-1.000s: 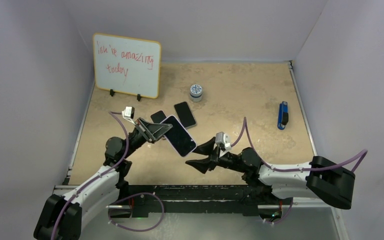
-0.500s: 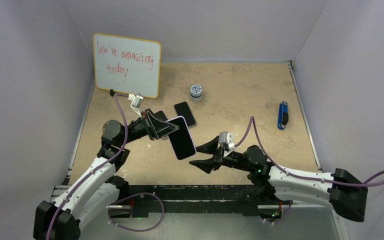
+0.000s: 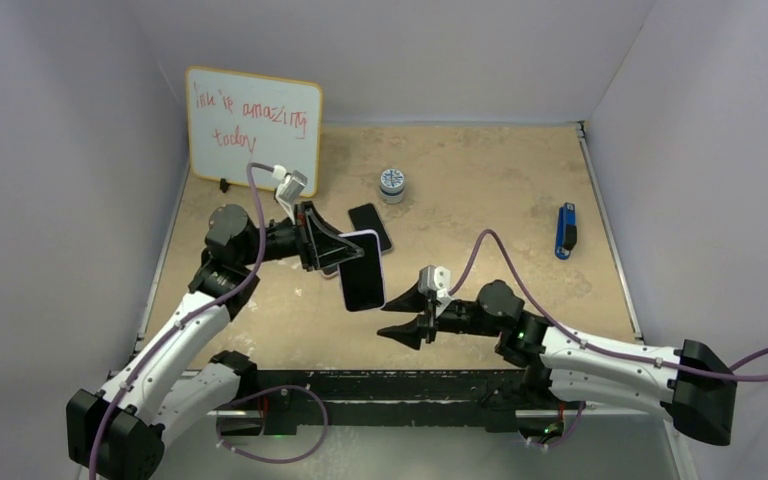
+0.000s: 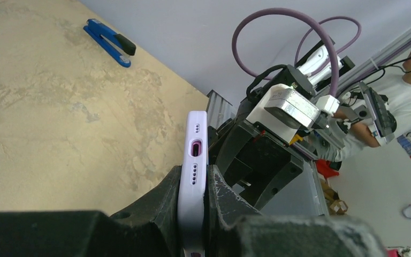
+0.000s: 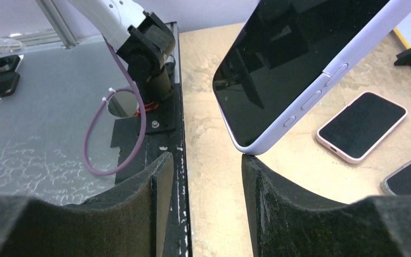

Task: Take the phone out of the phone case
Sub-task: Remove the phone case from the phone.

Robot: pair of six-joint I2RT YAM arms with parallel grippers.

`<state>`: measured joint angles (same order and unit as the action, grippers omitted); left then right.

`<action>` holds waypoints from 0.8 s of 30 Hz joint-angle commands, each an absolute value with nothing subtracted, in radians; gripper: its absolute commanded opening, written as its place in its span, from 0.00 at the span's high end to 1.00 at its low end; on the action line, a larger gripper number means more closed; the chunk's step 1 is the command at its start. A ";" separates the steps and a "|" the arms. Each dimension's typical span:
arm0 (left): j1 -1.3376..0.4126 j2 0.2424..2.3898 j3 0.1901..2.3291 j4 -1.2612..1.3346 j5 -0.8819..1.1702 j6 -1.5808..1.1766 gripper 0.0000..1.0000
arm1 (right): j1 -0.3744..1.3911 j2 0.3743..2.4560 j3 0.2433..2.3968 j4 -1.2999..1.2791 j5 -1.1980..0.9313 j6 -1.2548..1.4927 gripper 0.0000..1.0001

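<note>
left gripper [image 4: 192, 183]: clamped on the lilac phone case [image 4: 196, 134], just swung it upright
right gripper [image 5: 203, 179]: half-wide, empty, crept closer; phone [image 5: 299, 53] corner right by one finger
upshot: peel-off probably next

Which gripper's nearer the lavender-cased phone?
Left. The left gripper is shut on the phone; the right gripper hangs open just off its lower end.

**Two white-and-black arms trailing purple cables**

The left arm [image 3: 175, 340] and right arm [image 3: 600, 350] have white link shells, black joints and black bases. A purple cable [image 4: 276, 12] runs along each to a silver-white camera block [image 3: 434, 277] at the wrist. The left gripper [image 3: 345, 250] and right gripper [image 3: 388, 320] are black, with wedge-shaped, rough-textured fingers [image 5: 294, 214].
</note>
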<state>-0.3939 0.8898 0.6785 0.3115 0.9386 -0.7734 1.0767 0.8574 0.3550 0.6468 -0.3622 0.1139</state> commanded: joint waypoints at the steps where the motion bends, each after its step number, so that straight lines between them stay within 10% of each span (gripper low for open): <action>1: -0.396 0.914 0.757 0.349 1.009 -0.723 1.00 | 1.064 0.880 0.434 0.616 -0.343 0.077 0.49; 24: -0.396 0.963 0.820 0.347 1.124 -0.623 1.00 | 0.980 0.968 0.510 0.642 -0.523 0.100 0.56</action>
